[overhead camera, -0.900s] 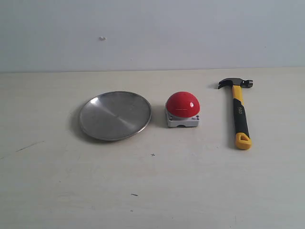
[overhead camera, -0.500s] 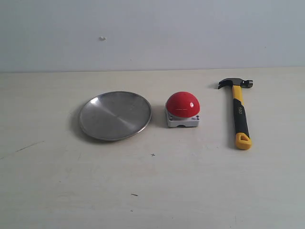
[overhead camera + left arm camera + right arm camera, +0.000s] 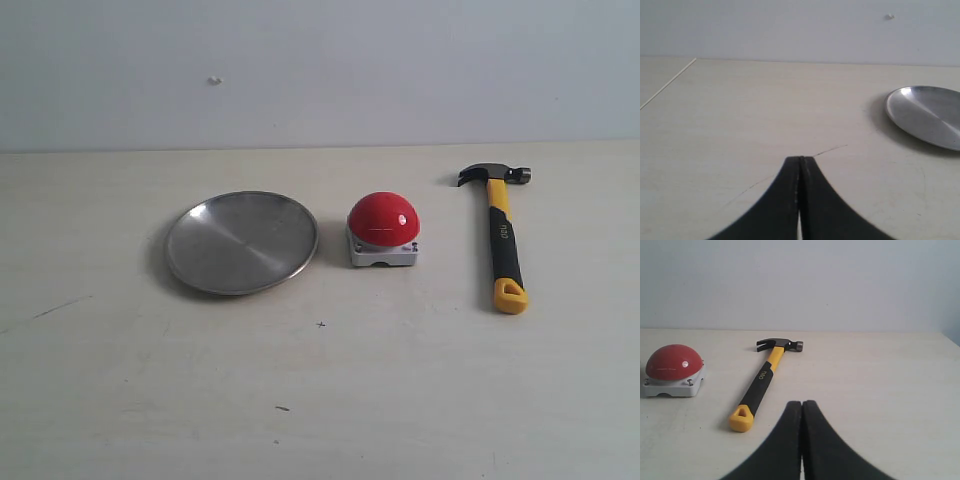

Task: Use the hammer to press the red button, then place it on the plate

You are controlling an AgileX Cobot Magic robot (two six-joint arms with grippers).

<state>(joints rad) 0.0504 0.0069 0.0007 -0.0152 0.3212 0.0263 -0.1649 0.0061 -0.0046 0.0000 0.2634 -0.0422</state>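
Observation:
The hammer [image 3: 503, 235] lies flat on the table at the right, dark head toward the wall, yellow loop toward the front. The red button [image 3: 383, 219] on its grey base sits in the middle, and the silver plate [image 3: 241, 241] rests to its left. Neither gripper shows in the exterior view. In the right wrist view my right gripper [image 3: 802, 402] is shut and empty, a short way from the hammer [image 3: 761, 380], with the red button [image 3: 674, 362] beyond. In the left wrist view my left gripper [image 3: 800, 158] is shut and empty, apart from the plate [image 3: 927, 115].
The pale wooden table [image 3: 320, 400] ends at a plain grey-white wall [image 3: 320, 70] behind the objects. A thin scratch [image 3: 830, 149] marks the tabletop near the left gripper. The table's edge [image 3: 667, 85] shows in the left wrist view.

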